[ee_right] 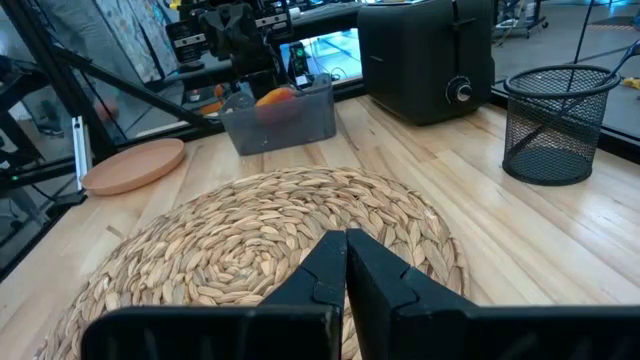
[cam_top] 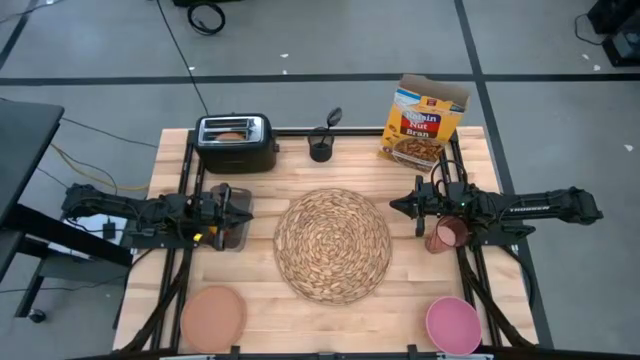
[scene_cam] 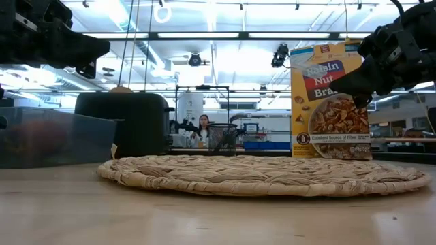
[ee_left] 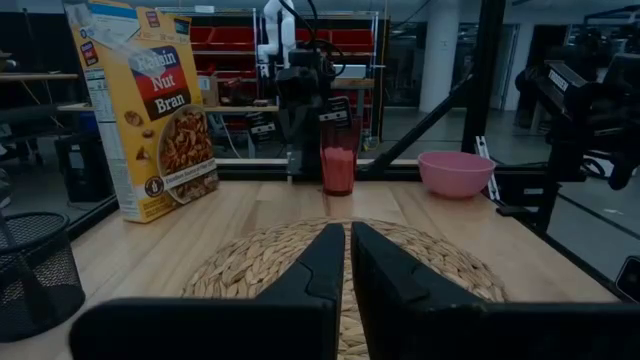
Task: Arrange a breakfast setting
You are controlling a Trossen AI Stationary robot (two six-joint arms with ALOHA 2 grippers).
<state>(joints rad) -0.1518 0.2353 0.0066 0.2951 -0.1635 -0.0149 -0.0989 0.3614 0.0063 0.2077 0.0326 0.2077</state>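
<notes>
Placemat (cam_top: pixel 332 244) between plate (cam_top: pixel 213 317), bowl (cam_top: pixel 453 324)

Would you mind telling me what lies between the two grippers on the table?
The woven straw placemat lies between the left gripper and the right gripper, with nothing set on it; the high view shows this best.

Overhead, you look straight down on the whole table. Low camera: level at tabletop, close behind the woven placemat (scene_cam: pixel 266 174), facing the room. Each wrist camera looks across that placemat toward the opposite arm; all four views share it.
</notes>
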